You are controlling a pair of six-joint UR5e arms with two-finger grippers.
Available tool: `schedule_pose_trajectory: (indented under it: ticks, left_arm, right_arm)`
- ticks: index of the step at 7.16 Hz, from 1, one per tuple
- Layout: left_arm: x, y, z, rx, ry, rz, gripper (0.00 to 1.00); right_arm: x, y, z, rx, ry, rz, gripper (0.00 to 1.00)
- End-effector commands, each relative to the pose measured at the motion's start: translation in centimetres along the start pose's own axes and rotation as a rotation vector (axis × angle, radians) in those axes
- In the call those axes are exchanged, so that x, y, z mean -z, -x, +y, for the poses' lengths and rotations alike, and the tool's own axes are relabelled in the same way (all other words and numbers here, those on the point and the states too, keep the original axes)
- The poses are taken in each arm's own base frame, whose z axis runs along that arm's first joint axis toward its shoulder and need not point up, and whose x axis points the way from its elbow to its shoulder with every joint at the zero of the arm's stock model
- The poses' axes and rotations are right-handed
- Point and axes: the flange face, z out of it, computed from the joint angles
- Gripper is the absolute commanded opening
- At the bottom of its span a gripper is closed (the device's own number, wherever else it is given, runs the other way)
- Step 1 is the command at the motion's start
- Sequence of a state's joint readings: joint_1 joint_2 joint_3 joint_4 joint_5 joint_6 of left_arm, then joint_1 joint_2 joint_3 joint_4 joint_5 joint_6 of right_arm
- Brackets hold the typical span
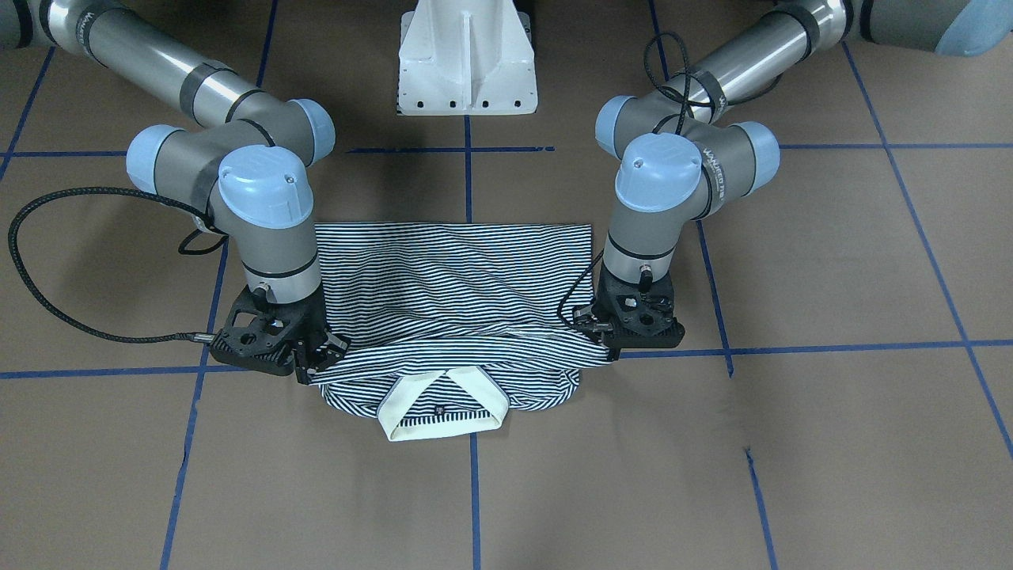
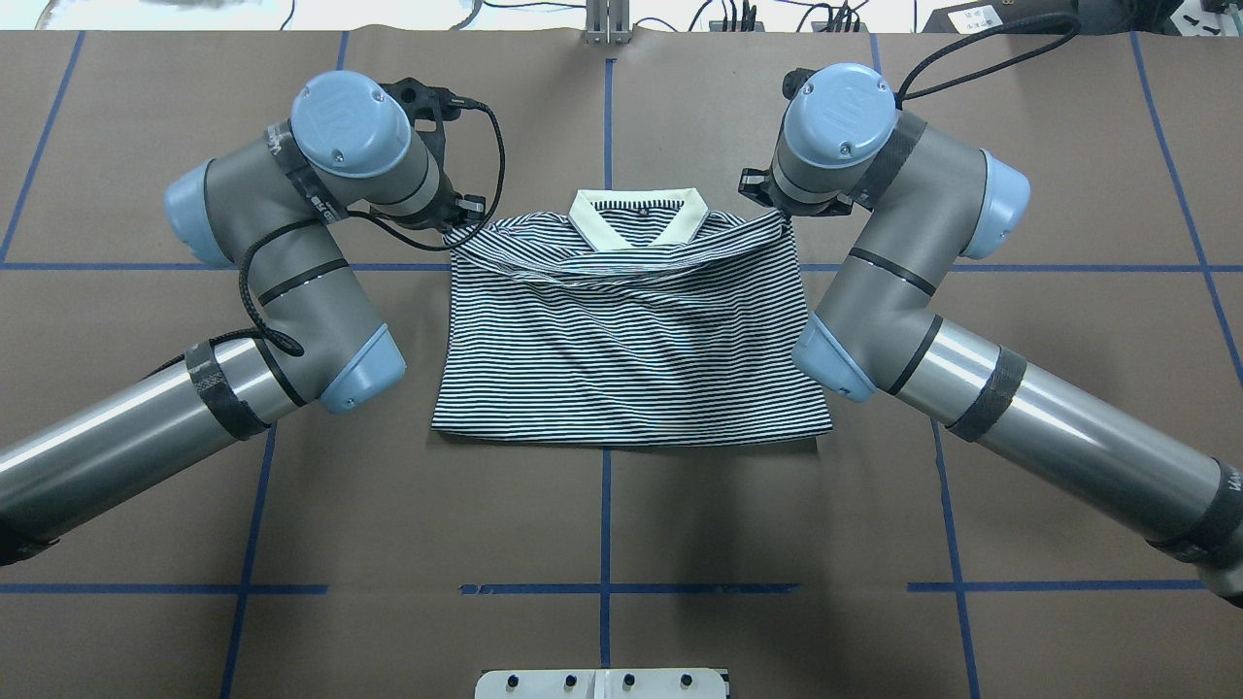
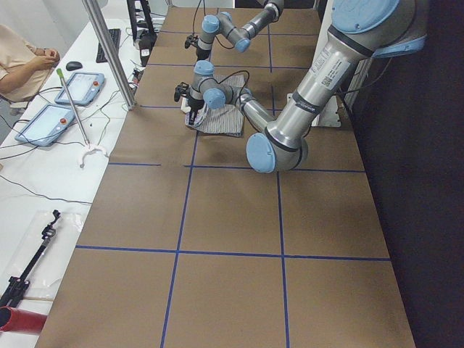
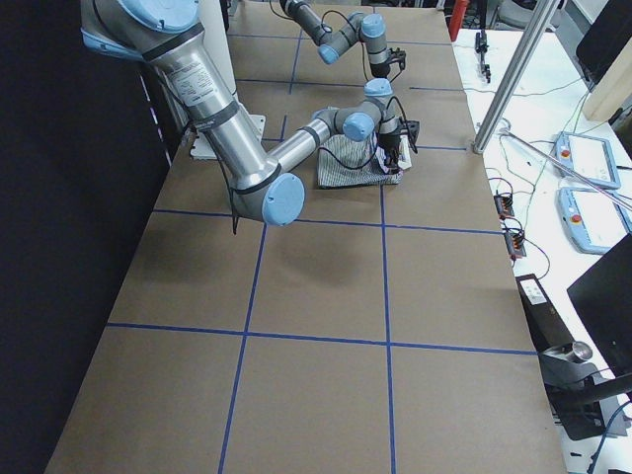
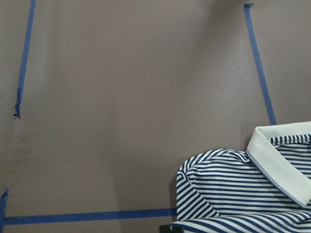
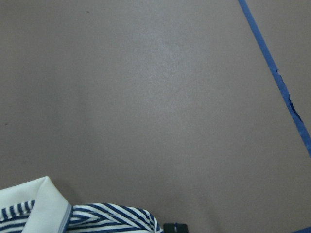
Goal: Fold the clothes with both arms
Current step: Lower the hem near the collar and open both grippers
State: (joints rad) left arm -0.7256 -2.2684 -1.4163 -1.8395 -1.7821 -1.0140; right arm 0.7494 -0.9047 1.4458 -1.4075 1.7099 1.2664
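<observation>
Your polo shirt [image 2: 621, 340] lies on the brown table [image 2: 621, 524], its cream collar [image 2: 636, 209] on the side far from the white base [image 1: 467, 71], with a striped layer doubled over the body to just short of that collar. You can see the left gripper [image 1: 611, 351] pinching that layer's left corner and the right gripper [image 1: 315, 364] its right corner, the edge stretched between them.

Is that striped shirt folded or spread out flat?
Folded. The shirt is doubled over, no sleeves showing, and its upper layer's edge reaches just short of the collar.
</observation>
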Motion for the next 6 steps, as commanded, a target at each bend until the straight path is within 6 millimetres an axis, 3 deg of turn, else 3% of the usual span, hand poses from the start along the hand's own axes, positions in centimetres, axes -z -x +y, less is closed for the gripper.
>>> schedule_pose_trajectory:
  ticks: [1, 5, 6]
  left_arm:
    - [-0.6, 0.0, 0.2, -0.006, -0.007, 0.001, 0.0]
    - [-0.7, 0.1, 0.2, -0.009, -0.006, 0.0, 0.0]
    - [-0.6, -0.1, 0.1, -0.009, -0.008, 0.003, 0.2]
  right_arm:
    - [-0.3, -1.2, -1.3, 0.031, -0.008, 0.015, 0.0]
    - [-1.5, -2.0, -1.0, 0.036, 0.002, 0.038, 0.0]
    - [-1.6, -2.0, -0.9, 0.037, 0.003, 0.038, 0.1]
